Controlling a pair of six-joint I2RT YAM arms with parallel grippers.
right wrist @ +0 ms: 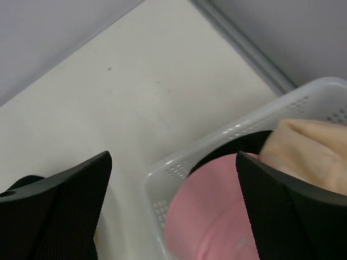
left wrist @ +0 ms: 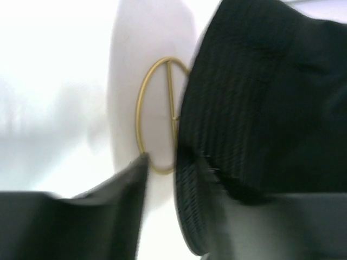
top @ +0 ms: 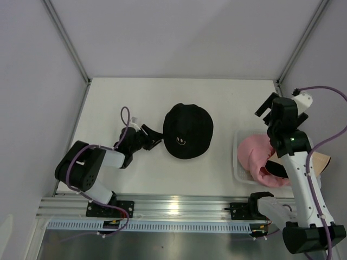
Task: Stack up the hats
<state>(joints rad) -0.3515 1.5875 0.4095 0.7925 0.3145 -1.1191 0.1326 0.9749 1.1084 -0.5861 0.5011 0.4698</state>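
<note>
Toward the left edge of the bench (top: 124,97), the left hand (top: 153,136) lies low and reaches at the left brim of a black bucket hat (top: 188,131), which sits about mid-bench. Its jaws stand partly apart. The wrist view shows the brim edge between them with a sliver of bare bench beside one finger, so the hand looks open rather than clamped. That view is blurred, so this is a judgement. The same view shows a gold wire stand (left wrist: 157,114) poking out from under the hat, which suggests this first hat is already placed on it.

At the right edge sits a white mesh basket (top: 237,157) holding a pink hat (top: 255,154) and a beige hat (right wrist: 309,146), with a dark strip of fabric (right wrist: 244,143) between them. The right hand (top: 264,111) hangs above the basket's far-left corner, jaws spread wide and holding nothing.

The task looks barely begun: one hat is down, and at least the pink and beige ones wait to go on top.

From above, the stand is wholly hidden under the black hat. The right arm (top: 303,179) covers part of the basket, so the hats inside cannot be counted. Whether the dark strip is another black hat cannot be told.
</note>
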